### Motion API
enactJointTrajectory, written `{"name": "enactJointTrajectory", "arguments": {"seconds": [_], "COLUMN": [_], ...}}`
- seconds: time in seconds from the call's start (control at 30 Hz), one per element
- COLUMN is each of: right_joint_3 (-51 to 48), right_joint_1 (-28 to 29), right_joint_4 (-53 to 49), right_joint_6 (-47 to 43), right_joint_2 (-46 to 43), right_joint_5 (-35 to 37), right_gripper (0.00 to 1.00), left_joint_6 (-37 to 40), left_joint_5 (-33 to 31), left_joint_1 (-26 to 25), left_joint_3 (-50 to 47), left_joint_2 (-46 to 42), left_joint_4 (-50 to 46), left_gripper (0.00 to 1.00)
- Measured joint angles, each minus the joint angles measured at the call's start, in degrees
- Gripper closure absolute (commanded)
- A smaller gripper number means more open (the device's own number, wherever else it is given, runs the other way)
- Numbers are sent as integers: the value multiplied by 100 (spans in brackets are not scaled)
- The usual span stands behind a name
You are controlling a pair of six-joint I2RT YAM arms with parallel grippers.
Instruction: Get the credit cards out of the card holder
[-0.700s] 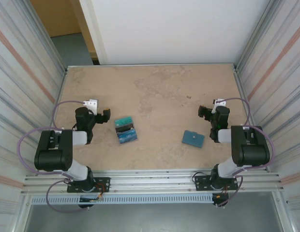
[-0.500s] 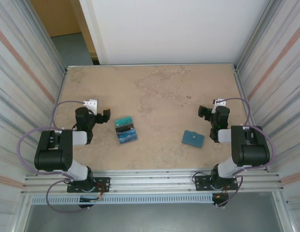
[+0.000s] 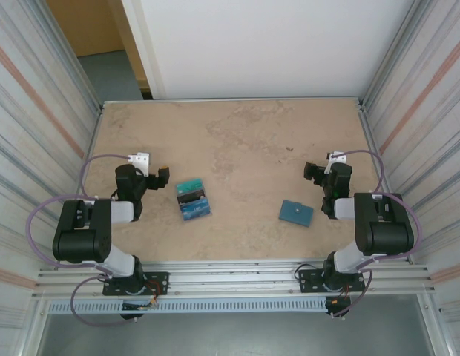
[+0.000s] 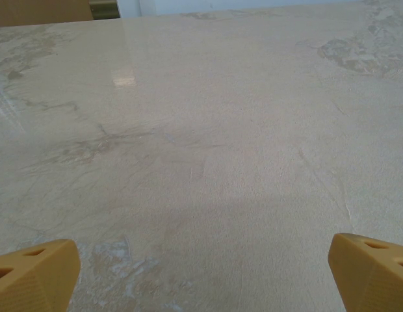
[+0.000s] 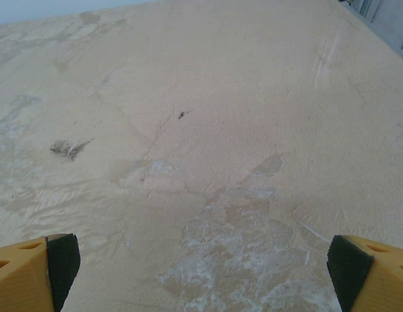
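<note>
The credit cards (image 3: 193,199), one teal, one black and one blue, sit overlapped in the card holder on the table, left of centre. A flat steel-blue wallet lies folded on the table at the right, apart from the cards. My left gripper (image 3: 162,176) hovers just left of the cards, its yellow fingertips (image 4: 36,276) spread wide over bare table, open and empty. My right gripper (image 3: 313,172) sits behind and right of the wallet, open too, its black-padded fingertips (image 5: 58,260) far apart with nothing between them.
The beige stone-patterned table (image 3: 237,141) is fenced by ribbed metal walls (image 3: 37,133) left and right and a white panel (image 3: 260,44) at the back. Both arm bases stand on the rail at the near edge (image 3: 230,278).
</note>
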Motion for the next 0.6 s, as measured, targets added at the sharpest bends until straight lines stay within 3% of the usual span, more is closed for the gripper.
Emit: {"name": "enactJointTrajectory", "arguments": {"seconds": [0.6], "right_joint_3": [4], "right_joint_1": [-74], "right_joint_4": [-33], "right_joint_6": [0], "right_joint_2": [-2], "right_joint_5": [-179], "right_gripper": [1], "left_joint_6": [-2], "left_joint_5": [-2], "left_joint_1": [0], "left_joint_3": [13], "left_joint_2": [-208], "left_joint_4": [-350], "left_gripper": [1]}}
